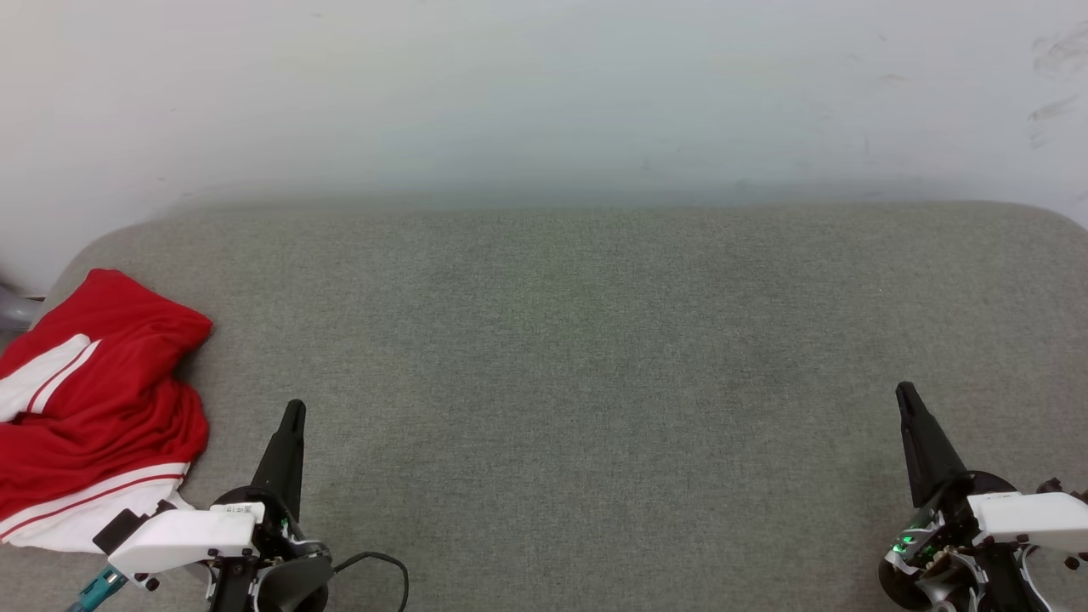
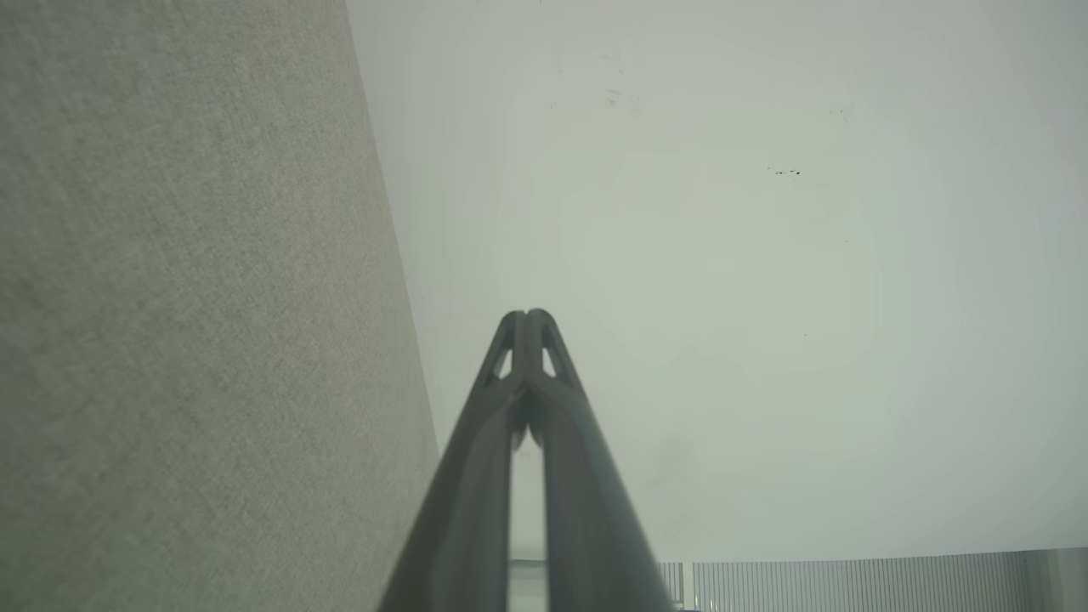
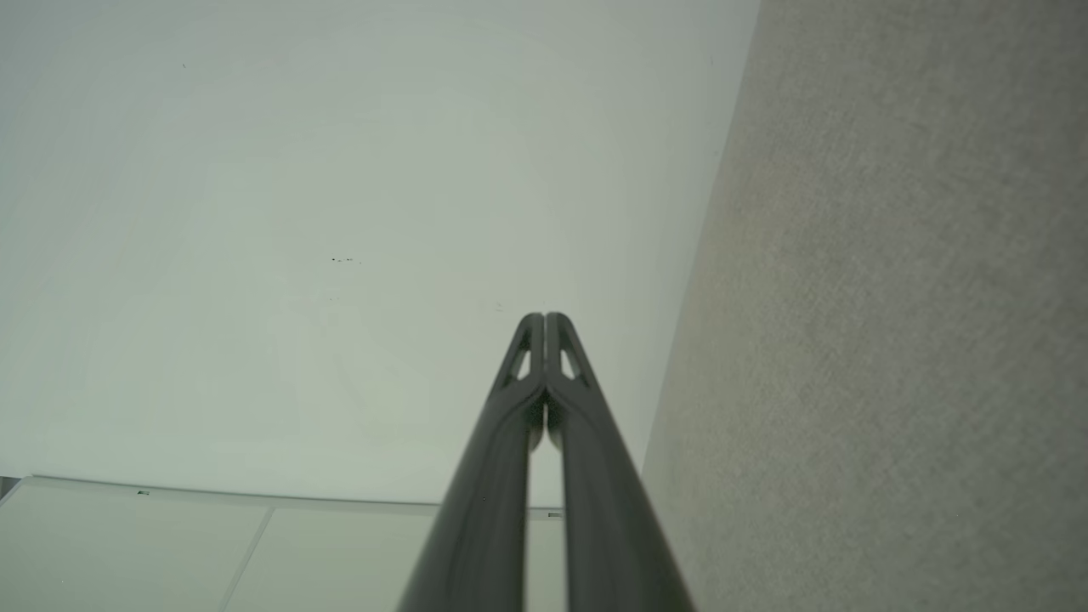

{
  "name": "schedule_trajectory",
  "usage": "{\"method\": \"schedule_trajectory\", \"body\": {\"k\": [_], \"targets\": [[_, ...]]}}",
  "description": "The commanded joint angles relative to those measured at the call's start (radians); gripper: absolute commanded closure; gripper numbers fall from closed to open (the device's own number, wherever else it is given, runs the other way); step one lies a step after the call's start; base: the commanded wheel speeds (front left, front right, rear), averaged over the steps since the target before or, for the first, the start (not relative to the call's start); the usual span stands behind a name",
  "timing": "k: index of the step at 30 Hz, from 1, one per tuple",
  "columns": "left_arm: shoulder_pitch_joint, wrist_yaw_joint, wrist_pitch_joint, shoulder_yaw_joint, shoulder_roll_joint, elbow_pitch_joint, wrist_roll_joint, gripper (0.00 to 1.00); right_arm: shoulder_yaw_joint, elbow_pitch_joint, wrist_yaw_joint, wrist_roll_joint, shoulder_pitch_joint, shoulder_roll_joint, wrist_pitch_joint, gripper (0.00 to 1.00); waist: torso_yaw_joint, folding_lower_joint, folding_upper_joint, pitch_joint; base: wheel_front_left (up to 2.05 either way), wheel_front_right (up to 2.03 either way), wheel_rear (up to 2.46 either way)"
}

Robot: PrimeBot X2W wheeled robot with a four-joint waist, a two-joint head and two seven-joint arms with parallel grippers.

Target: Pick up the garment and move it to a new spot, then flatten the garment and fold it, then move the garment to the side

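The garment, red with white striped trim, lies crumpled at the far left edge of the grey fabric surface. My left gripper stands just right of it, a short gap away, shut and empty. At the lower right, far from the garment, my right gripper is also shut with nothing held. In the left wrist view the left gripper has its tips pressed together against a pale wall. The right wrist view shows the right gripper closed the same way.
A pale wall rises directly behind the grey surface. A black cable loops beside the left wrist. The surface's rounded back corners curve off at left and right.
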Motion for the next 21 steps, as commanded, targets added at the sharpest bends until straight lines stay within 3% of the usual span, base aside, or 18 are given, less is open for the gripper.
{"method": "schedule_trajectory", "body": {"k": [1, 13, 14, 21], "targets": [[-0.008, -0.002, 0.001, 0.001, -0.003, -0.001, 0.001, 1.00, 0.001, 0.001, 0.000, -0.004, -0.013, 0.004, 0.000, 1.00, 0.000, 0.0000, 0.0000, 0.000, 0.00, 0.00, 0.00], [-0.008, -0.002, 0.001, 0.001, -0.003, -0.001, 0.001, 1.00, 0.001, 0.001, 0.000, -0.004, -0.013, 0.004, 0.000, 1.00, 0.000, 0.0000, 0.0000, 0.000, 0.00, 0.00, 0.00], [0.000, 0.000, 0.000, 0.000, 0.000, 0.000, 0.000, 0.00, 0.000, 0.000, 0.000, 0.000, 0.000, 0.000, 0.000, 0.00, 0.000, 0.0000, 0.0000, 0.000, 0.00, 0.00, 0.00], [0.017, 0.001, -0.014, -0.028, -0.001, -0.004, 0.005, 0.00, 0.013, -0.006, 0.000, -0.003, 0.021, 0.000, -0.016, 0.00, 0.001, 0.0000, 0.0000, 0.000, 0.00, 0.00, 0.00]]}}
